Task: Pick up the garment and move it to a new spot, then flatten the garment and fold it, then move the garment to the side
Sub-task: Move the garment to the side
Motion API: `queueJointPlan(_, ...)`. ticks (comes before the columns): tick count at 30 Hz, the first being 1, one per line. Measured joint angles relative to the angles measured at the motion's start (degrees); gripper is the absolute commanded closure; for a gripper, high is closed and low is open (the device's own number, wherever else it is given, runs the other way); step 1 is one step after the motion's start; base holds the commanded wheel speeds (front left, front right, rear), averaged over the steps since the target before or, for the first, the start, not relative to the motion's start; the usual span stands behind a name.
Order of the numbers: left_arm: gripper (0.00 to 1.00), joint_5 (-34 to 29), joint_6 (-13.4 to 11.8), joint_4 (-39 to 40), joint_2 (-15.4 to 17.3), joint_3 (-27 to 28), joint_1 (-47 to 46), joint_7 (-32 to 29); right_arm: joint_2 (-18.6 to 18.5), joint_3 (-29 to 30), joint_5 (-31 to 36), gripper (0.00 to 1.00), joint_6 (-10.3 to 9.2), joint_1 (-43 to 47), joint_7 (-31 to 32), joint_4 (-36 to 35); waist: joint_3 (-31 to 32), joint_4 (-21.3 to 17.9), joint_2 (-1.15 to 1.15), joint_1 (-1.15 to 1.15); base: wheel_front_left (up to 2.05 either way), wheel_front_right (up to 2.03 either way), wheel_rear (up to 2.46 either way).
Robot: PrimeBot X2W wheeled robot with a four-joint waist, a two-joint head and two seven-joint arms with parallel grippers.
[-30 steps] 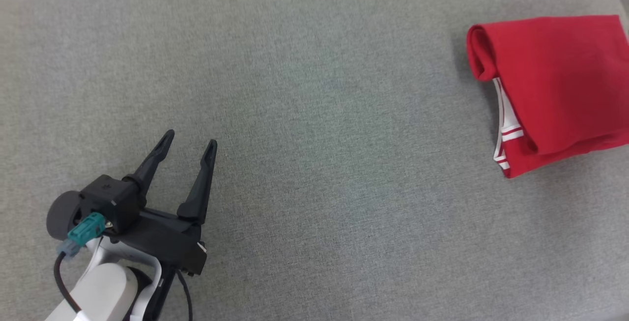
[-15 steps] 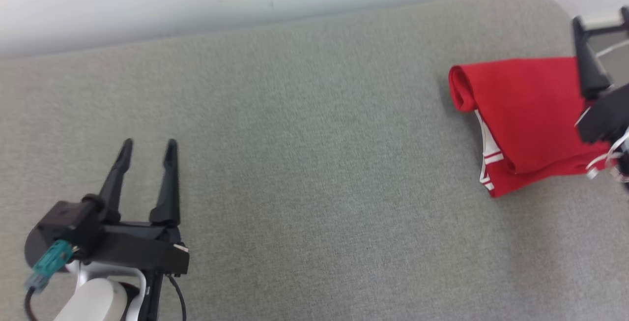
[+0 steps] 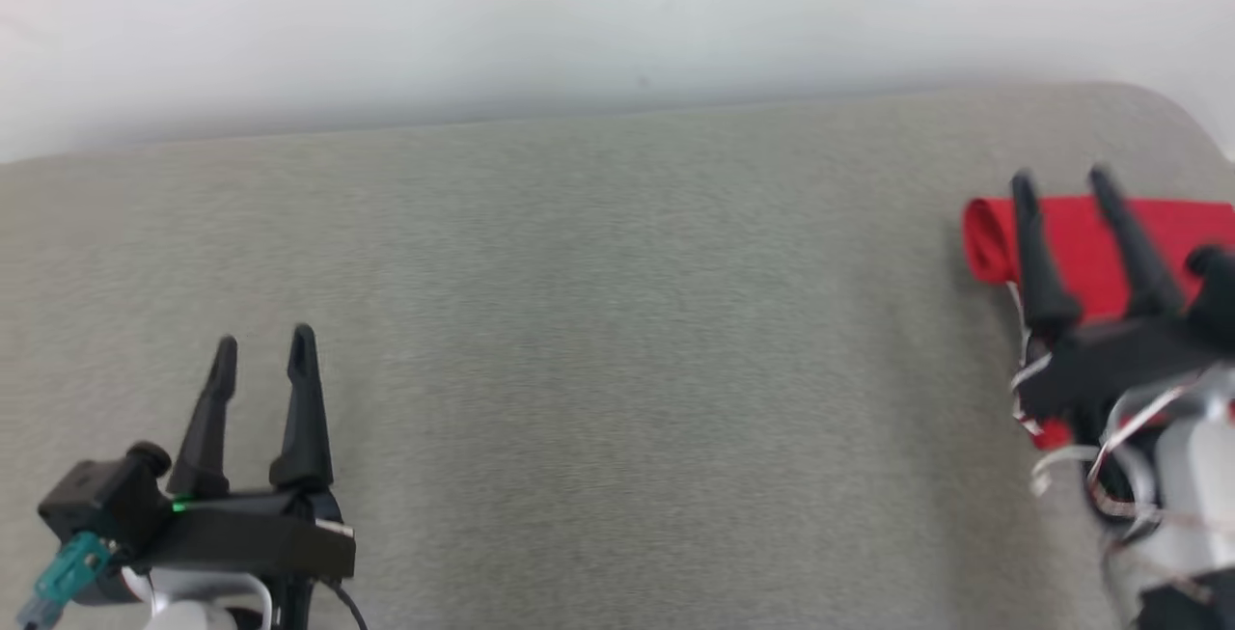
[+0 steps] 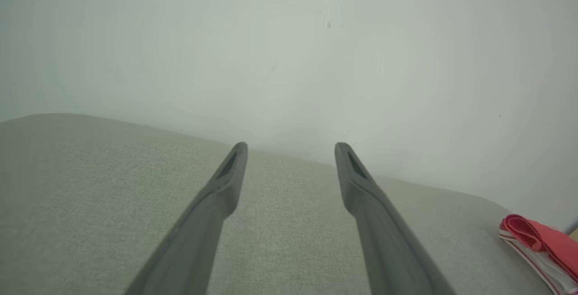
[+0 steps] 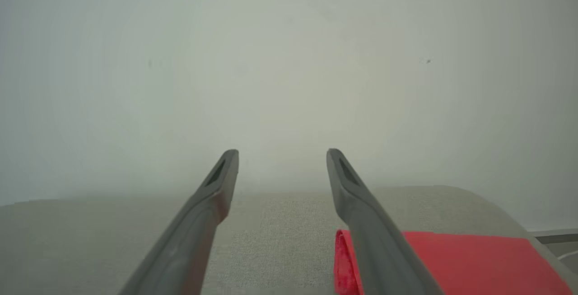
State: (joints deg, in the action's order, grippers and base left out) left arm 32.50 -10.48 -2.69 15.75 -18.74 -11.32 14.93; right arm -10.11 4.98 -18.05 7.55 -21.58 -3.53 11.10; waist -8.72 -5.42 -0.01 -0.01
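**Operator:** Report status, left to right.

**Manual:** Your left hand (image 3: 265, 341) is at the near left above the grey fabric surface (image 3: 617, 321), with its fingers spread wide and nothing between them. The red garment (image 3: 1085, 239) lies at the far right, close to the surface's rounded corner. It is folded, and its left edge is rolled. Your right hand (image 3: 1060, 177) is over the garment, fingers also spread wide and gripping nothing. They do not touch the cloth.

**Operator:** How do I complete this step correctly?

**Manual:** The garment appears folded and already set to the side, so the step is probably a clean withdrawal.
1. Keep the left hand clear. It has no work at the left.
2. Keep the right hand raised as you draw it near. A dragging fingertip would likely pull the top layer open.
3. Do not push the garment further right, because the edge is near.
4. Inspect the rolled left edge. If it looks loose, press it flat from above and do not pinch it.
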Motion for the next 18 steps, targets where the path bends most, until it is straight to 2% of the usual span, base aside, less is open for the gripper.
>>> queueJointPlan(5, 0.0, -0.88, 4.28, -2.04, -0.01, -0.25, 1.8, 0.0, 2.86, -0.19, -1.12, 0.0, -0.02, 6.26, -0.22, -4.09, 1.26, 3.61, 0.0, 0.0, 0.0, 0.0, 0.0)
queueJointPlan(9, 0.0, -3.23, 6.57, -3.14, 0.49, -0.69, 3.03, 0.0, 4.69, -0.94, -1.53, 0.0, -0.02, 10.83, -0.54, -6.03, 2.48, 6.03, 0.0, 0.01, 0.0, 0.0, 0.0)
queueJointPlan(13, 0.0, -6.1, 7.03, -3.74, 0.69, 0.42, 4.69, 0.0, 6.27, -1.26, -0.91, 0.0, -0.02, 15.68, -0.7, -7.61, 4.4, 7.42, 0.0, 0.0, 0.0, 0.0, 0.0)
queueJointPlan(18, 0.0, -9.0, 5.94, -2.99, 0.01, 1.77, 6.2, 0.0, 6.94, -2.11, 0.53, 0.0, -0.02, 18.92, -0.68, -8.58, 5.23, 7.03, 0.01, 0.0, 0.0, 0.0, 0.0)
